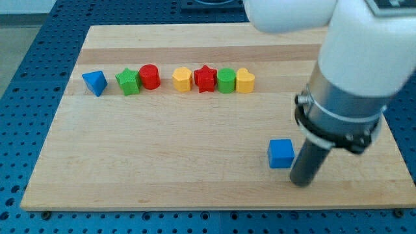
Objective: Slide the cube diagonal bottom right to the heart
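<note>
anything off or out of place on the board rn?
Only the blue cube: it sits alone near the view's bottom right, apart from the row of seven blocks near the top. My tip stands just right of it. Nothing looks tipped or damaged.

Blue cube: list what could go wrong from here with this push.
1. My tip sits right beside the blue cube, on its right and slightly lower; pushing from here would likely drive it left, away from its spot lower right of the yellow heart.
2. The cube lies near the board's bottom edge; a downward nudge might slide it off.
</note>
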You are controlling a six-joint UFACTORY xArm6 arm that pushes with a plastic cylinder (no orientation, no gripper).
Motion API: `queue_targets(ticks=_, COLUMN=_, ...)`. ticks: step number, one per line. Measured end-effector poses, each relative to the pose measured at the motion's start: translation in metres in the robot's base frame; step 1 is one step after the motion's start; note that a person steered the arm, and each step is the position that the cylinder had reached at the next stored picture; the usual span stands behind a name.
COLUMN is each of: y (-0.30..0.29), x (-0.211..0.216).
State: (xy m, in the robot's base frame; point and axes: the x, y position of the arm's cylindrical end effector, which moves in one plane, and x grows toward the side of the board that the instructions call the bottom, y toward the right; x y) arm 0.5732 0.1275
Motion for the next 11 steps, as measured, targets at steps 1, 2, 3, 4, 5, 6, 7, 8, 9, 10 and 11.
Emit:
queue_targets(ticks=1, y=-0.007, x=-0.059)
queue_targets(ticks=2, y=-0.004, x=-0.095)
queue_targets(ticks=3, y=0.036, x=-0.082)
queue_targets(ticks=4, y=0.039, x=-0.052)
queue_targets(ticks=5, y=0.003, x=-0.028)
queue_targets(ticks=6, y=-0.042, x=-0.023)
queue_targets(ticks=7, y=-0.068, x=-0.038)
queue_targets(ticks=8, y=-0.063, x=-0.092)
queue_targets(ticks=9, y=-0.050, x=-0.141)
queue_targets(ticks=10, y=-0.048, x=-0.152)
queue_targets(ticks=11, y=-0.052, x=-0.097)
